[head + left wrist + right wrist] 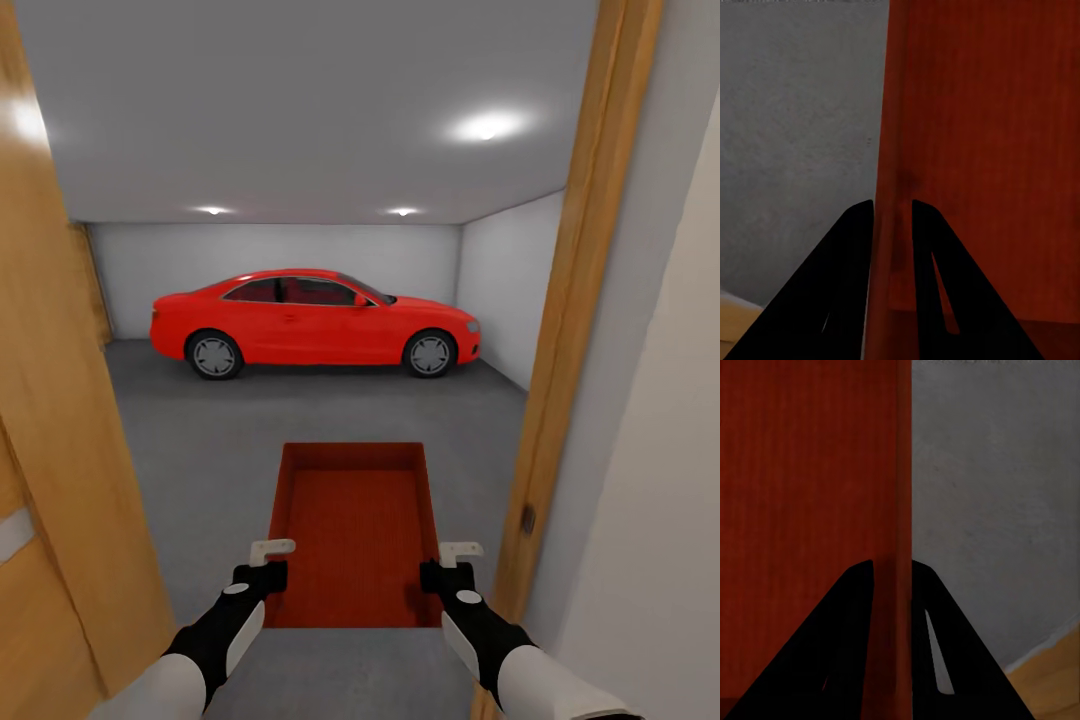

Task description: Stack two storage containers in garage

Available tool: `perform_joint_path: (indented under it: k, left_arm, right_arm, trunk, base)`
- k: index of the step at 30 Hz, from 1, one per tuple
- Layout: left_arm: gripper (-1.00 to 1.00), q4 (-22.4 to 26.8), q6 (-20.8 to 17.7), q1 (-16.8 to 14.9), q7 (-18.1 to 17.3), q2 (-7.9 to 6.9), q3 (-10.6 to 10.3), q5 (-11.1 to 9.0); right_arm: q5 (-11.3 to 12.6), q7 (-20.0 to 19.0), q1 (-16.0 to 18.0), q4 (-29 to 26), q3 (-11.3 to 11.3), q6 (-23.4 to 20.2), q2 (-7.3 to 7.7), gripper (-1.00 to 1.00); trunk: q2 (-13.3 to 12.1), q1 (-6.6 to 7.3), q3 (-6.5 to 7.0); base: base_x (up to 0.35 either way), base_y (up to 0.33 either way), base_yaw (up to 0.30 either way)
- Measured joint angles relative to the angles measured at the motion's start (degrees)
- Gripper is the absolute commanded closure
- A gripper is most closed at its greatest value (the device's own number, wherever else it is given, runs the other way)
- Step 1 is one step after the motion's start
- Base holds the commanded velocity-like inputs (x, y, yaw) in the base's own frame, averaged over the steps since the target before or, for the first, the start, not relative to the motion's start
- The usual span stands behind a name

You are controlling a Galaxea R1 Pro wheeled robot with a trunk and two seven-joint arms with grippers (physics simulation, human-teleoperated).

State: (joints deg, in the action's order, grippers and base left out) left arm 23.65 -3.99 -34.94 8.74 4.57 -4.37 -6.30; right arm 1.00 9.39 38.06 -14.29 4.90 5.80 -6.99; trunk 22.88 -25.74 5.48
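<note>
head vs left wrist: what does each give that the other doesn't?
Head alone: the red car, the wooden door frame, the garage ceiling lights, the right gripper on the container's right wall, and the container whole, held between both arms.

Left wrist alone: close up, the left gripper straddling the container's side wall, one finger on each side.

Both: the orange-red container, the grey floor, the left gripper.

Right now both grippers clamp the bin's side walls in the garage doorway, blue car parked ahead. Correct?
Not quite: the car is red, not blue, as the head view shows. The rest holds: the left gripper and right gripper each clamp a side wall of the bin in the doorway.
</note>
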Motion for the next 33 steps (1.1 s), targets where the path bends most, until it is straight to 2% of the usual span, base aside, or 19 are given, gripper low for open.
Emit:
perform_joint_path:
  k: [13, 18, 33]
  left_arm:
    - [1.0, -0.06, 0.08, 0.0, -0.01, 0.0, -0.01, 0.0]
    - [1.0, -0.02, 0.11, 0.01, 0.1, 0.07, -0.01, 0.0]
    - [1.0, -0.16, 0.25, 0.0, 0.09, 0.1, 0.02, 0.01]
  right_arm:
    - [0.01, 0.03, -0.03, 0.03, 0.0, 0.08, 0.0, 1.0]
    - [0.01, -0.1, 0.01, 0.02, -0.01, 0.08, 0.06, 1.0]
    - [-0.08, -0.12, -0.03, 0.0, -0.05, 0.1, 0.08, 1.0]
  trunk:
    - [0.0, 0.0, 0.0]
    - [0.0, 0.0, 0.0]
    - [0.0, 0.0, 0.0]
  base:
    - [0.322, 0.0, 0.003]
    - [0.322, 0.0, 0.162]
    - [0.322, 0.0, 0.028]
